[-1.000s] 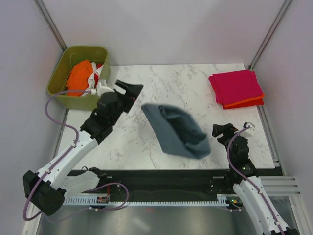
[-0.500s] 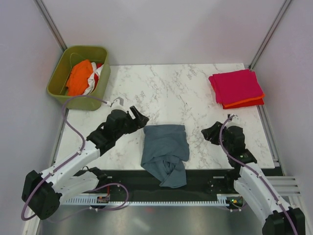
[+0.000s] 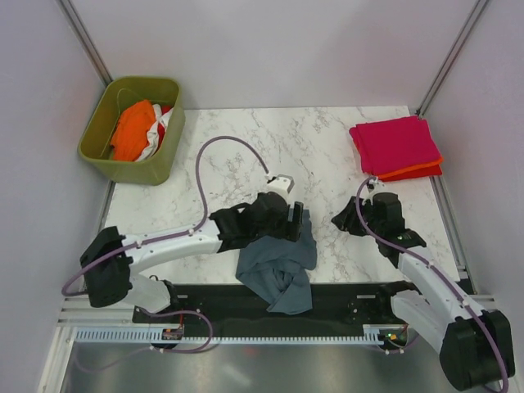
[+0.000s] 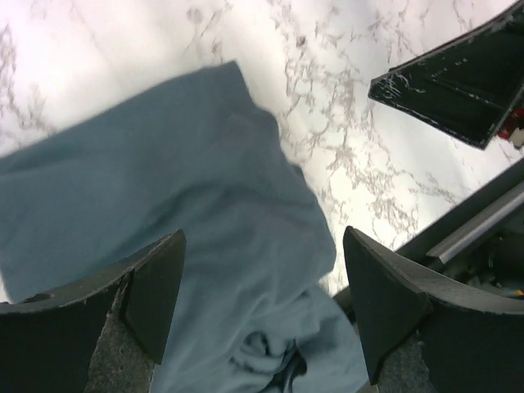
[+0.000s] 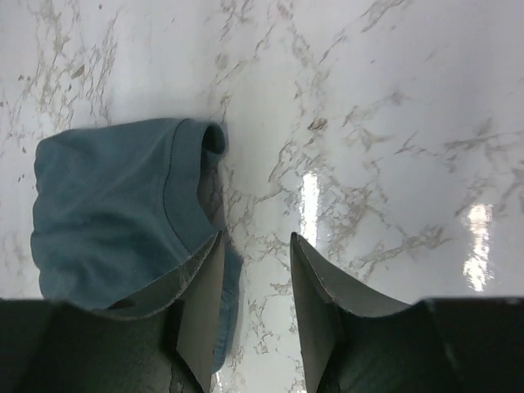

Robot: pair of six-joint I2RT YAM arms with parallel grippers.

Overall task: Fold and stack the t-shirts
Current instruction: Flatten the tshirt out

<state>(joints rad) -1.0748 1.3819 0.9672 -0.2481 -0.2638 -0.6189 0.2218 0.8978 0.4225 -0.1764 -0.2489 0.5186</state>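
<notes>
The slate blue-grey t-shirt [image 3: 278,264] lies crumpled at the table's front middle, its lower part bunched and hanging over the front edge. My left gripper [image 3: 293,221] hovers over the shirt's upper right part, jaws wide open and empty; the left wrist view shows the gripper [image 4: 262,237] with the shirt [image 4: 188,205] below and between its fingers. My right gripper [image 3: 342,219] is open and empty just right of the shirt; in the right wrist view the gripper [image 5: 256,241] is over bare marble beside the shirt's hem [image 5: 115,205]. A folded magenta-pink shirt [image 3: 395,143] lies on an orange-red one [image 3: 413,172] at the back right.
An olive-green bin [image 3: 98,131] at the back left holds an orange shirt [image 3: 131,133] and a white/red one [image 3: 161,123]. The black front rail [image 3: 344,299] runs along the table's near edge. My right gripper's finger [image 4: 458,82] shows at the top right of the left wrist view.
The blue-grey shirt dropped from mid-air onto the table's front. My left arm then swung right from beside the shirt to above it. My right gripper shifted slightly back and left.
</notes>
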